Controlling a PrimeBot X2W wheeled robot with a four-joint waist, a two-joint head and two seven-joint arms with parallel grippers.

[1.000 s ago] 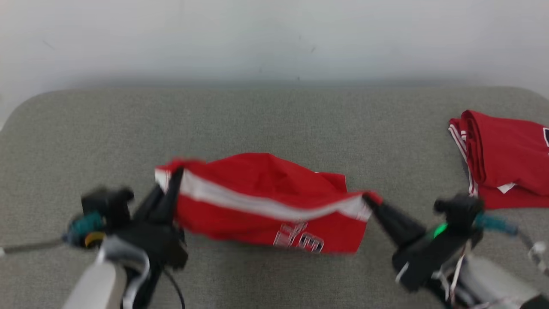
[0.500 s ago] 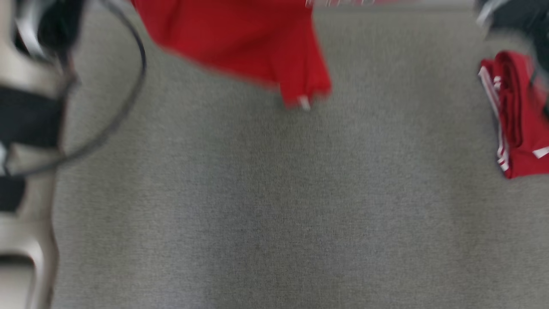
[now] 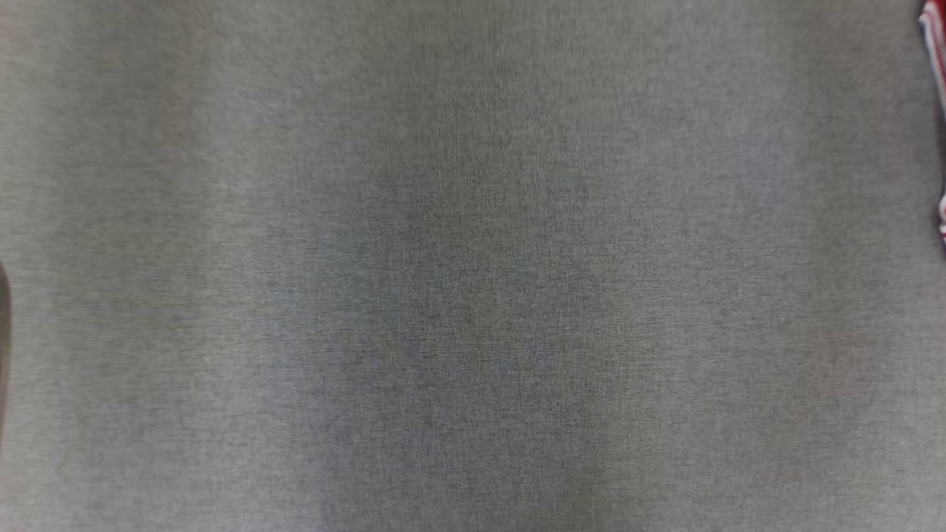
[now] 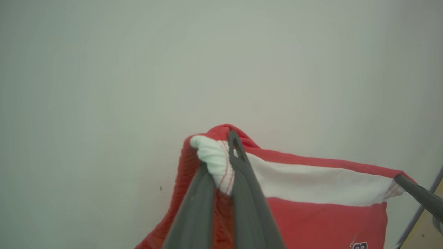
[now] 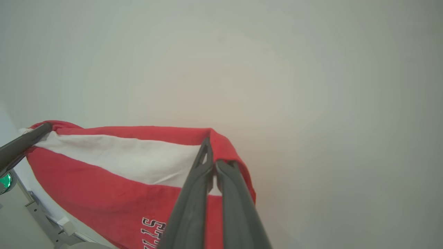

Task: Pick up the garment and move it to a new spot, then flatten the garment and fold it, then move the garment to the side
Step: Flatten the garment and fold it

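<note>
Between the two grippers, the red garment (image 4: 311, 221) hangs in the air. Its white band is pulled nearly straight from one end to the other, with outlined lettering on the red below. The left gripper (image 4: 221, 162) is clamped on a bunched end of that band, and the right gripper (image 5: 213, 159) pinches the opposite end. A pale wall (image 5: 311, 69) lies behind. On the grey counter (image 3: 473, 295), a second red-and-white garment (image 3: 937, 59) peeks in at the head view's right edge.
</note>
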